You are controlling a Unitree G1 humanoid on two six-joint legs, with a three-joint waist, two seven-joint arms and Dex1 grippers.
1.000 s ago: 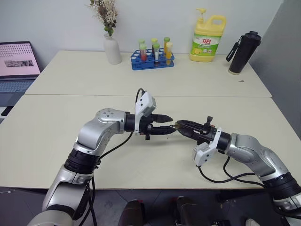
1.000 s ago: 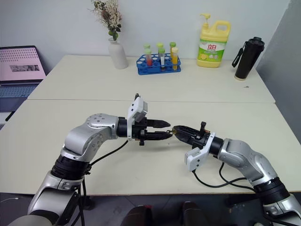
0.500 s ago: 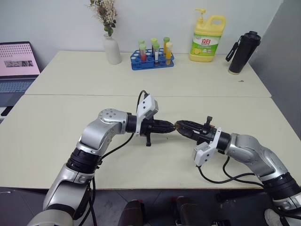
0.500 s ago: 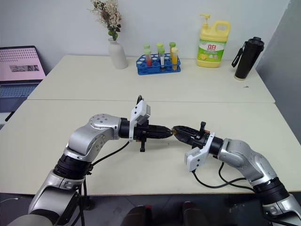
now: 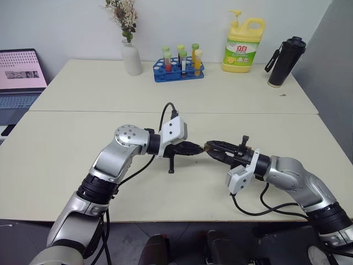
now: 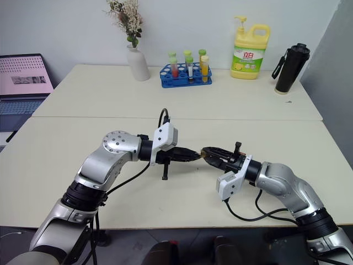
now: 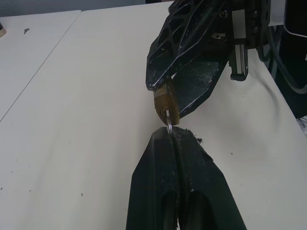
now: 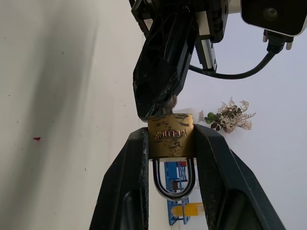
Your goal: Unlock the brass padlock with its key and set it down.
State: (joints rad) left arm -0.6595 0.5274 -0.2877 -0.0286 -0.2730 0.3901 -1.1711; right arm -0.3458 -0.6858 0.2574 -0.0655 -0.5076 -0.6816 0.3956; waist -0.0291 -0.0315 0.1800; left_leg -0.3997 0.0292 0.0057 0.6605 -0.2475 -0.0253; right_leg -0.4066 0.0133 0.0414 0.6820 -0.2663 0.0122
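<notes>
Two grippers meet above the table (image 5: 71,149): my right gripper (image 8: 170,143) clamps the brass padlock (image 8: 170,136), my left gripper (image 7: 169,138) has pinched together on its key. Turning, unlocking and setting down remain.

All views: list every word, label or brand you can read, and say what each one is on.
"立白": red characters on the green label of the yellow detergent bottle; the smaller print under it is too small to read.
Stamped lettering on the body of the brass padlock, seen upside down in the right wrist view: roughly "YT-LOCK", not certain.
Laptop screen: lines of text, too small to read.
Test tubes in the blue rack: no readable labels.
</notes>
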